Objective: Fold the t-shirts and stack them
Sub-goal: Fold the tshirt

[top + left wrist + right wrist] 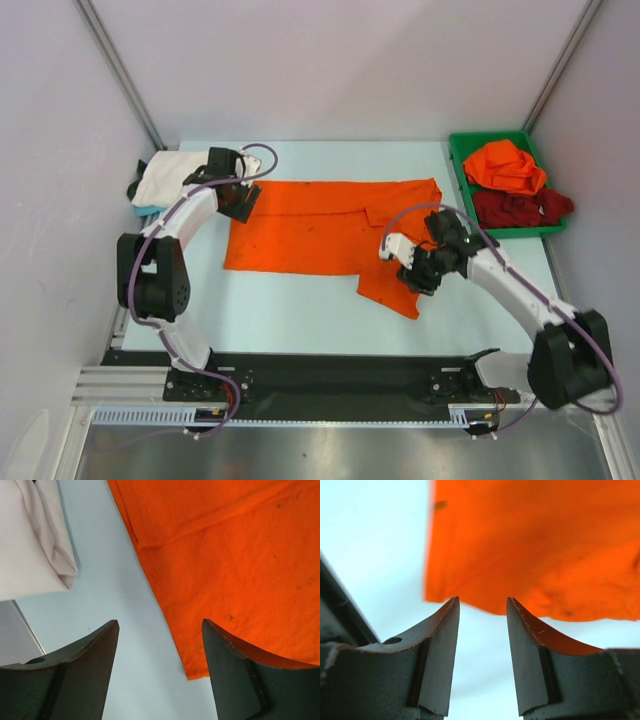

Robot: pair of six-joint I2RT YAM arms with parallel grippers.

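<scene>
An orange t-shirt [320,230] lies partly folded in the middle of the table; one sleeve flap [390,285] sticks out toward the front right. A folded white t-shirt [168,178] lies at the far left. My left gripper [240,205] is open and empty over the orange shirt's upper left corner [200,665]; the white shirt [35,535] shows to its left. My right gripper [415,280] is open and empty just beside the sleeve flap, whose edge [520,555] lies right ahead of the fingertips. Another orange shirt [505,165] and a dark red shirt [520,208] lie crumpled in the bin.
A green plastic bin [458,165] stands at the far right corner. A dark item [134,188] peeks out beside the white shirt. Grey walls and metal posts enclose the table on the left, back and right.
</scene>
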